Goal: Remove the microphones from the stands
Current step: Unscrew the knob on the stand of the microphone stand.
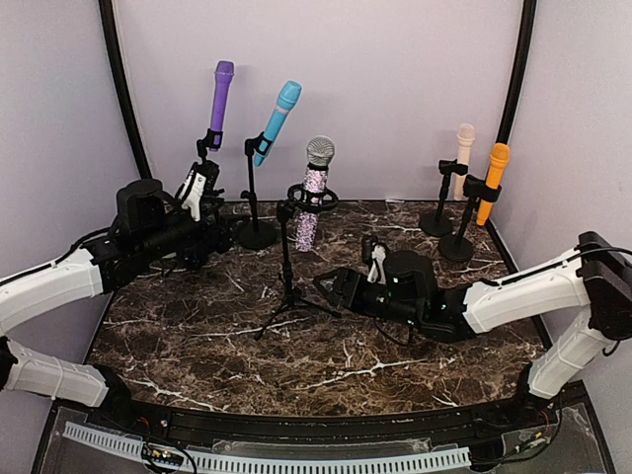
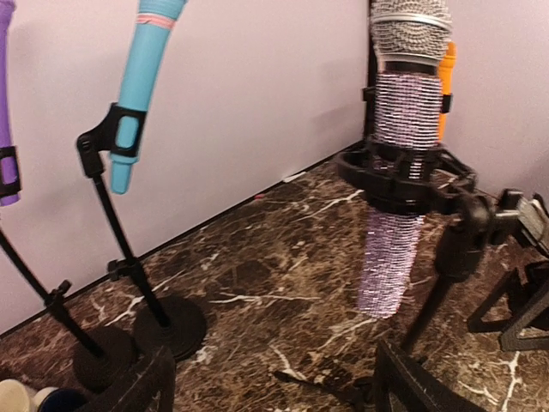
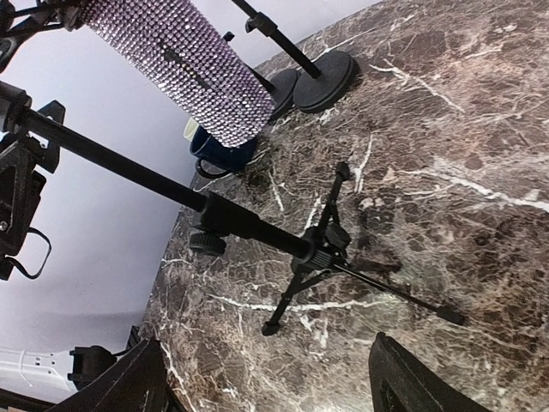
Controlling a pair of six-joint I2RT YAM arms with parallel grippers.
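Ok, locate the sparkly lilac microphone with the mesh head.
Top view, centre: the sparkly microphone stands in the black tripod stand, right of the blue microphone.

From the right wrist we see only the sequined body of the glitter microphone [image 3: 184,73]; its head runs off the top edge. From the left wrist, the purple microphone [image 2: 5,86] left of it is cropped.

Glittery lilac microphone [image 1: 316,178] sits upright in a black tripod stand [image 1: 287,267].
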